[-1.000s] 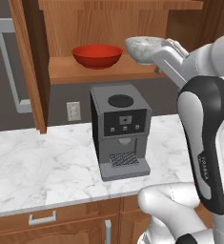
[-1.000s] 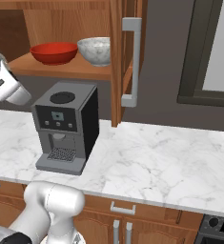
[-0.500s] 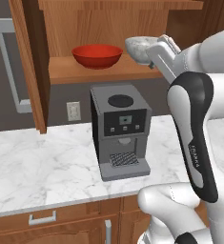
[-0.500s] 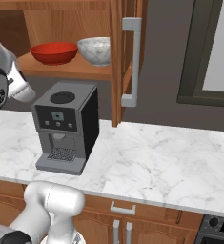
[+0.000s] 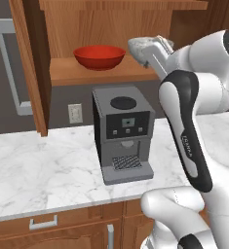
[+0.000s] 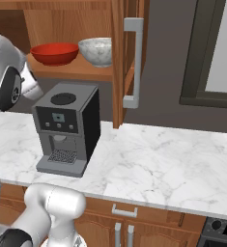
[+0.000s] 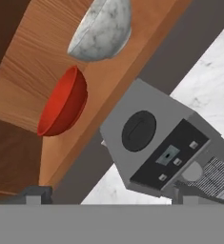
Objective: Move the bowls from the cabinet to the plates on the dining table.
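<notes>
Both bowls sat side by side on the cabinet (image 6: 119, 58) shelf, red bowl (image 5: 99, 57) left, marbled bowl (image 6: 97, 50) right, above the coffee machine (image 5: 123, 134). The gripper (image 5: 157, 51), jaws wide and empty, was raised beside the marbled bowl, apparently lining up to grasp it.

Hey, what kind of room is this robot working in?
Most likely a home kitchen: a coffee machine on a marble counter, and an open wooden cabinet holding two bowls.

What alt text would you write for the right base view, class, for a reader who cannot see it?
Two bowls, a red bowl and a marbled bowl, sit side by side on the shelf of an open wooden cabinet. Below them a grey coffee machine stands on a white marble counter, with the robot's white arm at the left edge.
</notes>
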Motion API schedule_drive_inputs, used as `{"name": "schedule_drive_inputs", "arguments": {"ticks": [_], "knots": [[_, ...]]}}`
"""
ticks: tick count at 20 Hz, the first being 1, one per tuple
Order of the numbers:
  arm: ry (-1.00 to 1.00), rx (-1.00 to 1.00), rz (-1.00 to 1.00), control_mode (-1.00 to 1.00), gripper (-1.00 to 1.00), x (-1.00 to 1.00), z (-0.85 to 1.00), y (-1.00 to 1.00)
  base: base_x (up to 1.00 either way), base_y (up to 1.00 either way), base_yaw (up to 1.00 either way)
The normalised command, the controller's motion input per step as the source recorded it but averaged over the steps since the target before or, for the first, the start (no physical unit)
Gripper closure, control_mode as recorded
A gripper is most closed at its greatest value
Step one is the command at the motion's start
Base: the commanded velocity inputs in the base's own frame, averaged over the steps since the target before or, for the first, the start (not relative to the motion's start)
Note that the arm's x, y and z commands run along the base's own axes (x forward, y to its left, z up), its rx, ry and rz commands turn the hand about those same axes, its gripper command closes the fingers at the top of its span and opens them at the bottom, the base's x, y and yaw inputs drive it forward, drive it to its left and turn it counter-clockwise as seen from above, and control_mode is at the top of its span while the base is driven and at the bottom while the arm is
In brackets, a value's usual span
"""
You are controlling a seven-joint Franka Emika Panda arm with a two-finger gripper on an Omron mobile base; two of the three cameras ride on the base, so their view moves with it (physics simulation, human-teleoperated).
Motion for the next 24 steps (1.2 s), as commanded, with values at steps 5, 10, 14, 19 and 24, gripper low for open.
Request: {"name": "schedule_drive_inputs", "arguments": {"ticks": [5,10,14,19,24], "knots": [[0.00,0.00,0.00,-1.00,-1.00,0.44,0.00,0.13,0.00,0.00,0.00],[0.01,0.00,0.01,-1.00,-1.00,0.41,-0.01,0.04,0.00,0.00,0.00],[0.00,0.02,0.03,-1.00,-1.00,0.38,-0.05,0.00,0.00,0.00,0.00],[0.00,0.00,0.02,-1.00,-1.00,0.37,-0.07,0.08,0.00,0.00,0.00],[0.03,0.00,0.01,-1.00,-1.00,0.42,-0.06,0.12,0.00,0.00,0.00]]}}
